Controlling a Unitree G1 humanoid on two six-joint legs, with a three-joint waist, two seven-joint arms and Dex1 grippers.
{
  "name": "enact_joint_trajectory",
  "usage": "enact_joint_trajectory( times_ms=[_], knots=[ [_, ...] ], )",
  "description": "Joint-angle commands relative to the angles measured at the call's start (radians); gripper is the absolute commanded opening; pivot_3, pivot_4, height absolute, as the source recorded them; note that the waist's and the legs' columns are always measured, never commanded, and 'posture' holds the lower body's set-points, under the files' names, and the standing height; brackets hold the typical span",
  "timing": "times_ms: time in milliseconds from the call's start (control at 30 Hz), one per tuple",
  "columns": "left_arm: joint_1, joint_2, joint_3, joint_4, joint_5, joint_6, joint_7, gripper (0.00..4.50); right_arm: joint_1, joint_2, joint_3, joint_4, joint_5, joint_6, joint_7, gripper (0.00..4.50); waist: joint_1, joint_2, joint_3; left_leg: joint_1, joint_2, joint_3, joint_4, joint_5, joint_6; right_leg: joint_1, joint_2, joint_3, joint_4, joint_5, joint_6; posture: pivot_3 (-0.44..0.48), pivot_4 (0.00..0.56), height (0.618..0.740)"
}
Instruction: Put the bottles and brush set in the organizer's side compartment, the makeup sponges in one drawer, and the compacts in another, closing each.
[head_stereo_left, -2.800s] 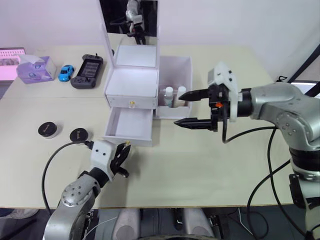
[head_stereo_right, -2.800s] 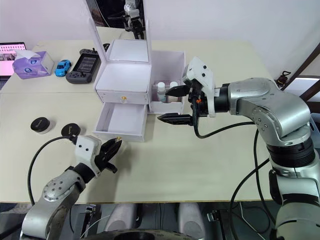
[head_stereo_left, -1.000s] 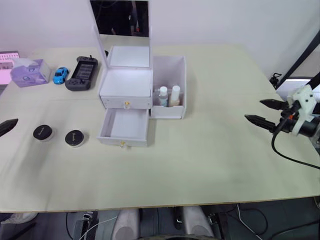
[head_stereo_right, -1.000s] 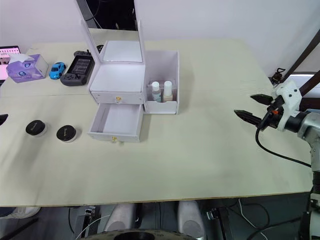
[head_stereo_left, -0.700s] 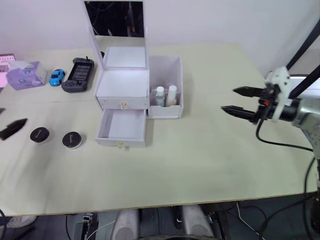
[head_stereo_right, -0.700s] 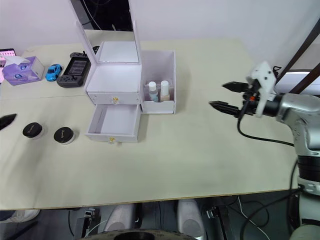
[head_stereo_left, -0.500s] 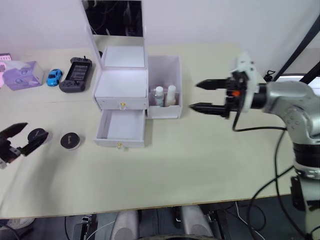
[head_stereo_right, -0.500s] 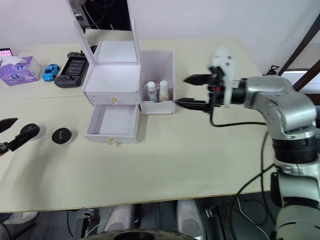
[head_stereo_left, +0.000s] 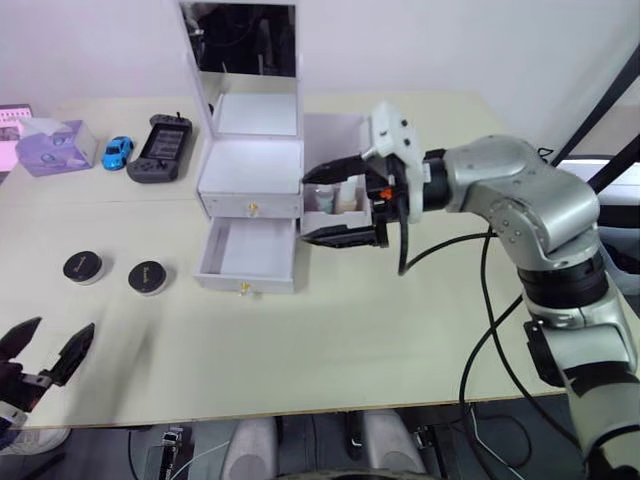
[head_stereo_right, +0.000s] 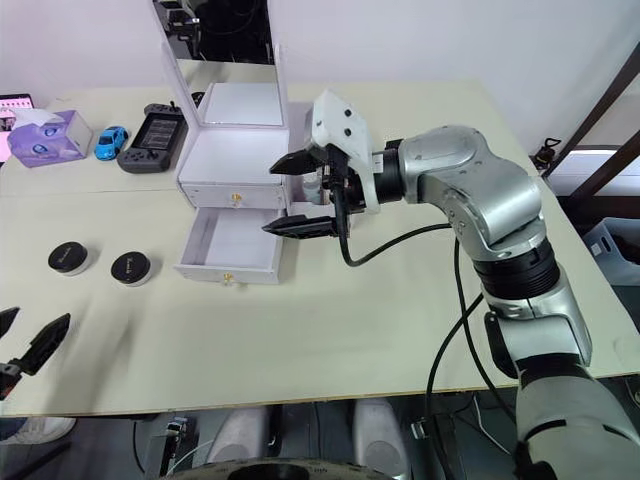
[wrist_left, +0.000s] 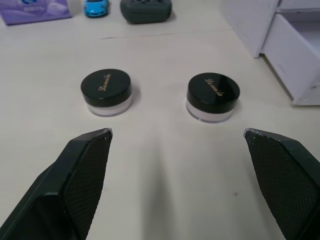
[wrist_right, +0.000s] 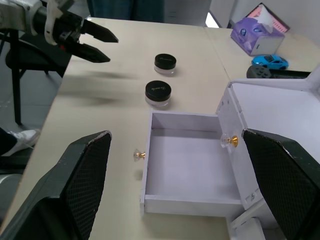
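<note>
The left gripper (head_stereo_left: 45, 352) hovers wide open near both compacts (wrist_left: 212, 97) on the worktop (head_stereo_left: 420, 330); the right gripper (head_stereo_left: 335, 203), spread wide above the organizer (head_stereo_left: 250, 180), sees its empty lower drawer (wrist_right: 190, 170) pulled out

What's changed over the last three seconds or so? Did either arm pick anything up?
Neither arm took anything. The right gripper swung out to the table's right edge, then came back, open, beside the side compartment and over the open lower drawer's right end. The left gripper left the drawer front and now hangs open near the table's front-left edge. The compacts, bottles and drawers stayed put.
</note>
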Motion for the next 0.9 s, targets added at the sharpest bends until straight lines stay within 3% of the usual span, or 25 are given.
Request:
enact_joint_trajectory(
  times_ms=[33, 433, 667, 900],
  knots=[
    [-0.025, -0.009, -0.073, -0.023, 0.045, 0.02, 0.075, 4.43, -0.056, 0.019, -0.015, -0.003, 0.023, 0.033, 0.01, 4.5, 0.0, 0.0, 0.0, 0.0, 0.0, 0.0, 0.0, 0.0, 0.0, 0.0, 0.0, 0.0, 0.0, 0.0, 0.0, 0.0, 0.15, 0.74],
    [-0.319, 0.044, -0.33, 0.081, 0.144, 0.167, 0.233, 4.43, -0.058, 0.014, -0.062, -0.083, 0.038, 0.155, -0.089, 4.5, -0.005, 0.0, -0.001, 0.001, 0.0, 0.0, -0.001, 0.0, 0.0, 0.0, 0.001, 0.0, 0.001, 0.001, 0.0, 0.0, 0.15, 0.74],
    [-0.443, 0.09, -0.386, 0.115, 0.162, 0.281, 0.272, 4.43, -0.021, -0.047, -0.079, -0.144, 0.053, 0.201, -0.108, 4.5, -0.001, -0.001, -0.001, 0.001, 0.0, 0.0, 0.0, 0.0, 0.0, 0.001, 0.001, 0.001, 0.001, 0.001, -0.001, 0.0, 0.15, 0.74],
    [-0.483, 0.22, -0.404, 0.018, 0.153, 0.528, 0.299, 4.43, -0.002, -0.041, -0.089, -0.164, 0.066, 0.21, -0.137, 4.5, -0.004, 0.0, 0.0, 0.002, 0.001, 0.0, -0.003, 0.0, 0.0, 0.0, 0.003, 0.001, 0.001, 0.001, 0.0, 0.0, 0.15, 0.74]
  ],
)
